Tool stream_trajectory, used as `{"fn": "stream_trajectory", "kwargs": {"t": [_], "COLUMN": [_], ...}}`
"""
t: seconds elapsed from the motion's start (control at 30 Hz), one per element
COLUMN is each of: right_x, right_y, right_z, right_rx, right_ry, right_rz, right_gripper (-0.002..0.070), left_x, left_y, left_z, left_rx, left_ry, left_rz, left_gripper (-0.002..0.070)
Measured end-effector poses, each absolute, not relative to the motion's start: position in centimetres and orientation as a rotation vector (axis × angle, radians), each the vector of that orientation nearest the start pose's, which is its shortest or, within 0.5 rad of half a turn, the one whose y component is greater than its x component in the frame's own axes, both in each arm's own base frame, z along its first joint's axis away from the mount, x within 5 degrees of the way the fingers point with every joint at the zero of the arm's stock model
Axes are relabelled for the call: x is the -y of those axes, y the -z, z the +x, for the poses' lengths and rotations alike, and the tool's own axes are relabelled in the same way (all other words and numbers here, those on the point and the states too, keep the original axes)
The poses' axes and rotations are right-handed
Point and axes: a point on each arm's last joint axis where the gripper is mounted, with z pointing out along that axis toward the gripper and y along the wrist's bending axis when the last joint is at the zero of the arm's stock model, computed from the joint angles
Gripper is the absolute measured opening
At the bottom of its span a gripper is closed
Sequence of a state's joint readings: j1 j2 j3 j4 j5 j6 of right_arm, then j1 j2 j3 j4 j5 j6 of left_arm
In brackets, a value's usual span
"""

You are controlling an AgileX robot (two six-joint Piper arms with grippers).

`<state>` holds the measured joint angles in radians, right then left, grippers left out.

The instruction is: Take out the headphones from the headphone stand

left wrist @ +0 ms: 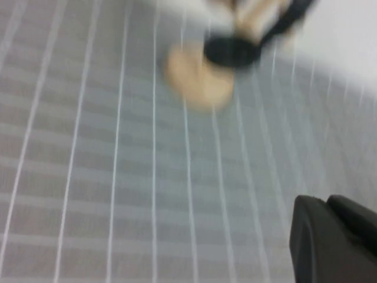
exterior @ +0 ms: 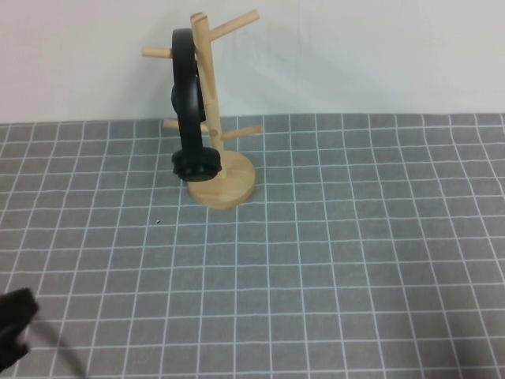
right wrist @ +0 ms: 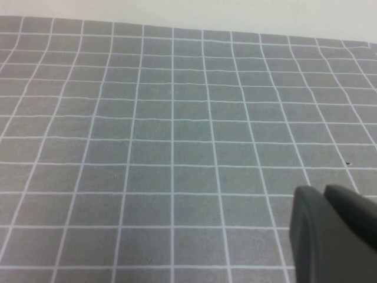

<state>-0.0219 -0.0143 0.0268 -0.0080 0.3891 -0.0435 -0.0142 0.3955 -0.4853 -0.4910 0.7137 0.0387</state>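
Note:
The black headphones (exterior: 188,103) hang on the light wooden headphone stand (exterior: 229,185) at the far middle-left of the table. The headband sits over an upper peg and one round earcup hangs down by the disc base. My left gripper (left wrist: 321,203) is shut and empty, low over the mat at the near left, far from the stand. Its arm (exterior: 16,320) shows in the near-left corner of the high view. The left wrist view shows, blurred, the stand's base (left wrist: 197,82) and an earcup (left wrist: 231,52) ahead. My right gripper (right wrist: 321,194) is shut and empty over bare mat, outside the high view.
A grey mat (exterior: 331,260) with a white grid covers the table. A white wall (exterior: 379,55) rises behind the stand. Several angled pegs stick out from the stand's post on both sides.

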Motion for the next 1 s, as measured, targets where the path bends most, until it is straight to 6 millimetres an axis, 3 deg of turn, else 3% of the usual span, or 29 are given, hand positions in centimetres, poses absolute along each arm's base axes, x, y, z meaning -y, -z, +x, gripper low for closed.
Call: {"fn": "stream_trajectory", "kwargs": {"t": [0.1, 0.2, 0.43, 0.63, 0.73, 0.93, 1.0], "right_x": [0.1, 0.1, 0.1, 0.1, 0.1, 0.1, 0.1], "right_y": [-17.0, -17.0, -17.0, -17.0, -17.0, -17.0, -17.0], "right_z": [5.2, 5.2, 5.2, 5.2, 5.2, 5.2, 5.2], "right_rx": [-1.885, -1.885, -1.885, -1.885, -1.885, -1.885, -1.885], "right_ry": [0.053, 0.053, 0.053, 0.053, 0.053, 0.053, 0.053], "right_rz": [-0.025, -0.025, -0.025, -0.025, -0.025, -0.025, -0.025], "right_gripper": [-0.0009, -0.0009, -0.0009, -0.0009, -0.0009, -0.0009, -0.0009], "left_x": [3.5, 4.4, 6.5, 6.9, 7.0, 7.2, 7.2], "left_y": [-30.6, -31.3, -31.4, -32.0, -32.1, -32.7, -32.6], "left_z": [9.6, 12.0, 18.1, 23.5, 26.6, 31.8, 33.2], "left_rx": [-2.231, -2.27, -2.143, -2.043, -2.042, -2.02, -2.022], "left_ry": [0.526, 0.605, 0.864, 0.914, 0.922, 0.955, 0.958], "left_rz": [0.022, 0.169, 0.377, 0.407, 0.402, 0.4, 0.397], "left_gripper": [-0.0004, -0.0004, -0.0004, 0.0016, 0.0103, 0.0394, 0.0438]}}
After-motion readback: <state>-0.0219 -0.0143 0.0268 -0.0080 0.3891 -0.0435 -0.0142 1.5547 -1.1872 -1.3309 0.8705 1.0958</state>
